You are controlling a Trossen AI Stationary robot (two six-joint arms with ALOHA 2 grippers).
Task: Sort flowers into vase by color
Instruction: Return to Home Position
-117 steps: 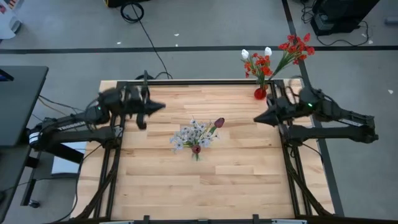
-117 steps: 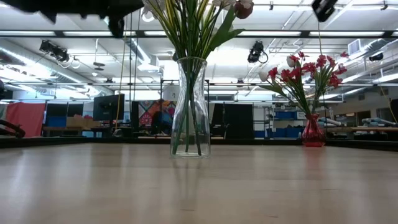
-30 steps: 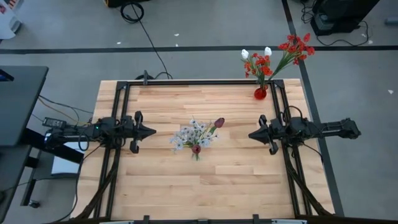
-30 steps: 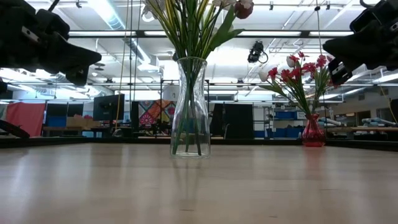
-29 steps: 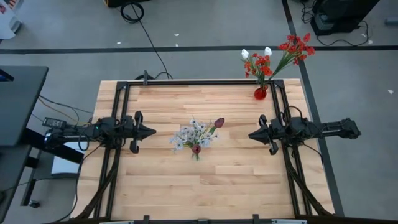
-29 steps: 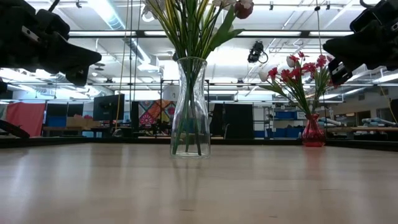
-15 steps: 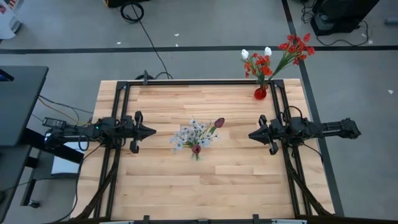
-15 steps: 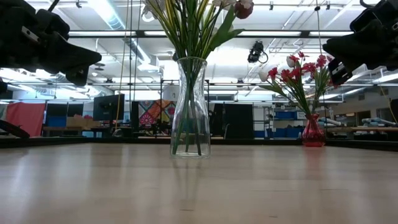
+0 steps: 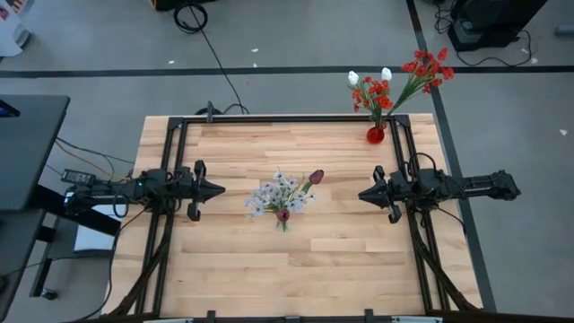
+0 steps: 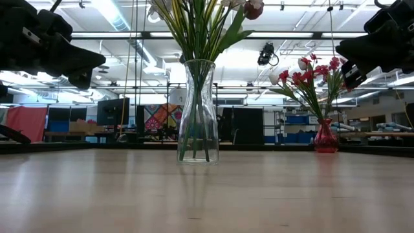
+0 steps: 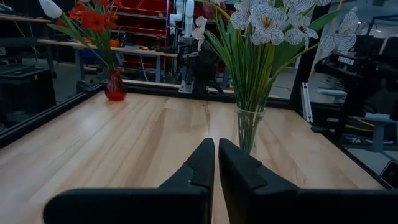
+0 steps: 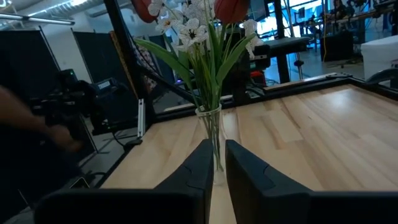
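Red and white flowers (image 9: pixel 378 92) are set in red vase (image 9: pixel 375 135), upper right; pale sprays (image 9: pixel 276 193) and maroon tulip (image 9: pixel 316 177) in clear vase (image 10: pixel 198 123), centre; left jaws, right jaws clenched empty, mid-left and mid-right.

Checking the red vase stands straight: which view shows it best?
The low view: the red vase shows whole, side-on, upright. The high view sees it from above; the left wrist view shows it far off; the right wrist view misses it.

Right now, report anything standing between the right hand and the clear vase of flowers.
Nothing visible does. Only bare table lies between the right hand and the clear vase at mid-table. The red vase stands aside, at the far right corner.
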